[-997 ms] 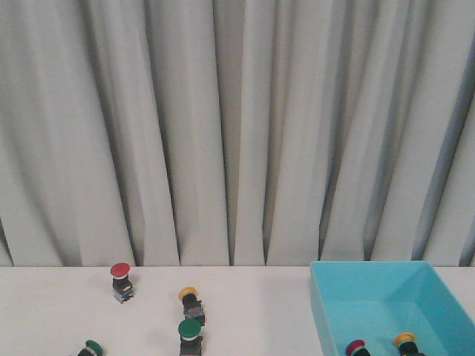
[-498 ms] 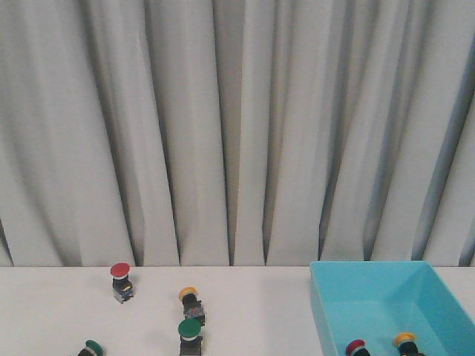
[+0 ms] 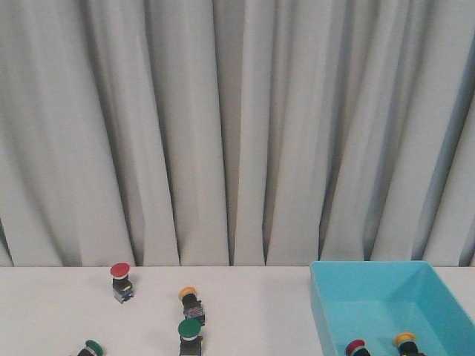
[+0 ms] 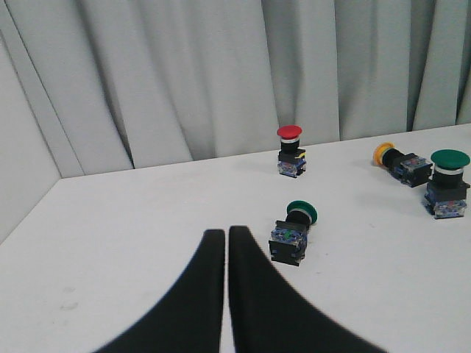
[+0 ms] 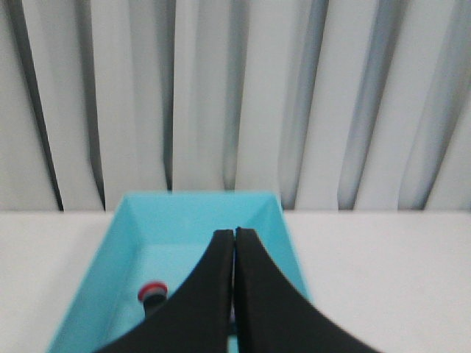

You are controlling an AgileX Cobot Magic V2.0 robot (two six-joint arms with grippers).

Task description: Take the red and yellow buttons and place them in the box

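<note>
Left gripper (image 4: 226, 234): smooth black curved fingers pressed together, nothing between them, low over the white table (image 4: 110, 220). Right gripper (image 5: 234, 235): same, pinched closed and empty, above the glossy turquoise box (image 5: 125, 220).

Inside the box: a red button (image 3: 356, 346) and a yellow button (image 3: 404, 340). On the table: red-capped button (image 4: 290, 132) upright at 12 o'clock of a tipped green button (image 4: 302, 212); yellow-capped button (image 4: 383, 154) on its side, just beside an upright green one (image 4: 450, 158). Pleated grey curtain (image 3: 237, 133) behind.

No legible text, labels or numbers anywhere.
</note>
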